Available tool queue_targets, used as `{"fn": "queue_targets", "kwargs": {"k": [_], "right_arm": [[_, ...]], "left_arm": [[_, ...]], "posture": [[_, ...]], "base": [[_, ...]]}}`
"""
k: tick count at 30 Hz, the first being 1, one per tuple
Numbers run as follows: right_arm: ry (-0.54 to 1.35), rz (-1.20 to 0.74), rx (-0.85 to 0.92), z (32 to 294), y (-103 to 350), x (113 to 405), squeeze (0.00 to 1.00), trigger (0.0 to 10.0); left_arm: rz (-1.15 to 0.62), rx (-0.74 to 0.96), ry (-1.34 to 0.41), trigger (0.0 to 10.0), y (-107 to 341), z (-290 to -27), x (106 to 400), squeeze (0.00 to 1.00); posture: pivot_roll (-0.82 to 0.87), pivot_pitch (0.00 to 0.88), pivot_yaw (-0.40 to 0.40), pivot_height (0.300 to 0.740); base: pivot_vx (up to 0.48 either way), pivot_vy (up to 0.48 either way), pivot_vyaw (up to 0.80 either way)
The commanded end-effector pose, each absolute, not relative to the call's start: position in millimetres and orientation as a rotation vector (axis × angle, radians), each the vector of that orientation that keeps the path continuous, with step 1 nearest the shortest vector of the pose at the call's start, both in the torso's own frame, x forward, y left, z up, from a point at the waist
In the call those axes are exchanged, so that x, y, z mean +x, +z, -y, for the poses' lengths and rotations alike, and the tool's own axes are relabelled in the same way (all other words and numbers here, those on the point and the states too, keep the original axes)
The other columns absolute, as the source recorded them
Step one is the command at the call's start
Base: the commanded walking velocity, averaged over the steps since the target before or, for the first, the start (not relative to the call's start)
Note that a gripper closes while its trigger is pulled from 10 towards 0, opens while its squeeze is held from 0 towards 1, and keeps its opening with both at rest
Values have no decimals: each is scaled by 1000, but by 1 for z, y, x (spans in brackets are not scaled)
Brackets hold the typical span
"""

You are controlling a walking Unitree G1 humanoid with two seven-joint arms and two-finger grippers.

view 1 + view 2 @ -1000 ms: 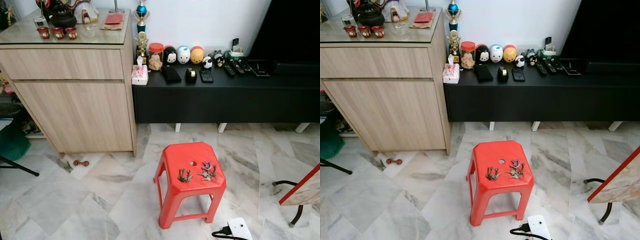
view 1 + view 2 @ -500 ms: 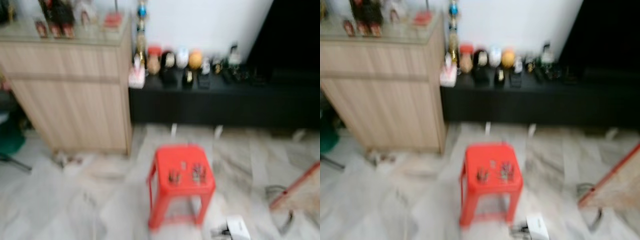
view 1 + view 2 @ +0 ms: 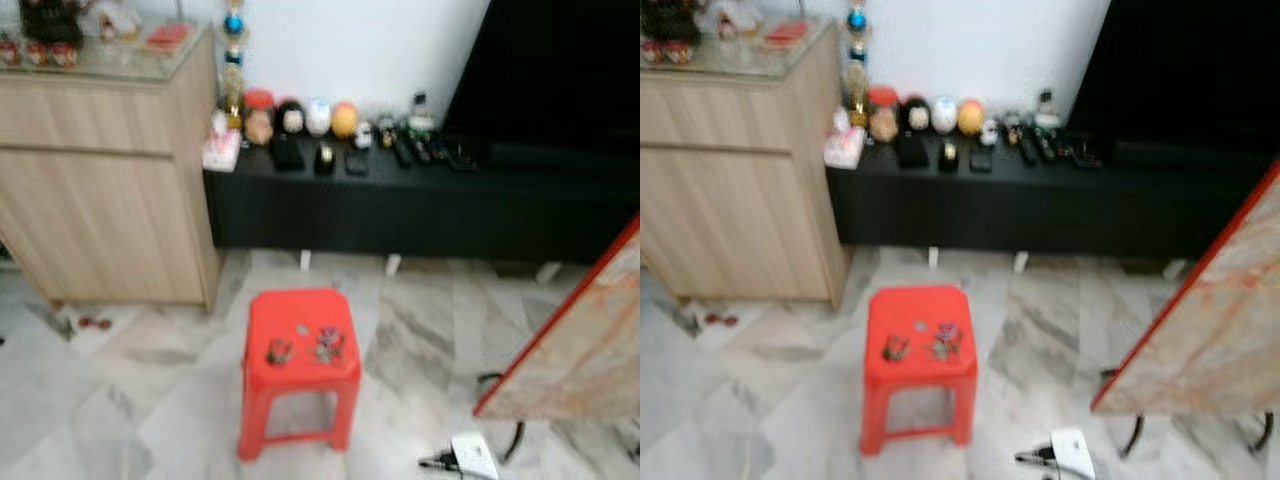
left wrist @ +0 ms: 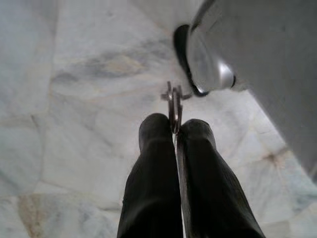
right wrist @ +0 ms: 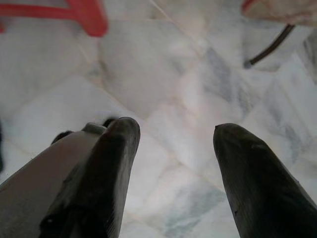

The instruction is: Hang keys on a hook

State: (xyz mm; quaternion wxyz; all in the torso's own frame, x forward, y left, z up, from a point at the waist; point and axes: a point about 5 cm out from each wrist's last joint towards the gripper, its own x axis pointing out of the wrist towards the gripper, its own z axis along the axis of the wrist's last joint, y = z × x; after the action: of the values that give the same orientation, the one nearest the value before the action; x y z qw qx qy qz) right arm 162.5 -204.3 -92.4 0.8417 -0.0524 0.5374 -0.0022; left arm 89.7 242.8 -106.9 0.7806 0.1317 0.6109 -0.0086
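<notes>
A thin metal key (image 4: 174,106) is pinched edge-on between the closed fingers of the left gripper (image 4: 172,130) above the marble floor (image 4: 74,89), the right gripper (image 5: 173,131) is held wide apart, and two more key bunches (image 3: 304,347) are seen on the red stool (image 3: 298,315).

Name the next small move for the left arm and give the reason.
Probably keep the left gripper shut on the small metal key and keep turning to look for a hook. The key is pinched between the fingers above the marble floor, and none of the views shows a hook. Two more key bunches lie on the red plastic stool. The right gripper is open, idle.
</notes>
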Motion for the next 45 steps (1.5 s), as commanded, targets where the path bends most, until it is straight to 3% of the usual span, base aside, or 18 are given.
{"fn": "queue_targets", "kwargs": {"k": [1, 10, 26, 39, 45], "right_arm": [[-42, -1140, -112, 216, -91, 160, 0, 10000], [-41, -1124, -89, 216, -91, 161, 0, 10000], [-31, -1142, -91, 213, -94, 153, 0, 10000], [-31, -1134, -85, 213, -93, 156, 0, 10000], [-25, -1136, -79, 212, -93, 157, 0, 10000]], "left_arm": [[-1321, 271, -43, 10000, -109, -232, 90, 0], [-1291, 259, -76, 10000, -109, -214, 107, 0], [-1288, 300, -101, 10000, -106, -223, 113, 0], [-1280, 269, -56, 10000, -103, -232, 115, 0], [-1275, 255, -44, 10000, -103, -233, 116, 0]], "posture": [[39, 0, -91, 740], [29, 0, -96, 740], [35, 0, -71, 740], [35, 0, -77, 740], [40, 0, -79, 740]], "base": [[0, -480, 0], [0, -480, 0], [0, -480, 0], [0, 0, 0], [0, 0, -742]]}}
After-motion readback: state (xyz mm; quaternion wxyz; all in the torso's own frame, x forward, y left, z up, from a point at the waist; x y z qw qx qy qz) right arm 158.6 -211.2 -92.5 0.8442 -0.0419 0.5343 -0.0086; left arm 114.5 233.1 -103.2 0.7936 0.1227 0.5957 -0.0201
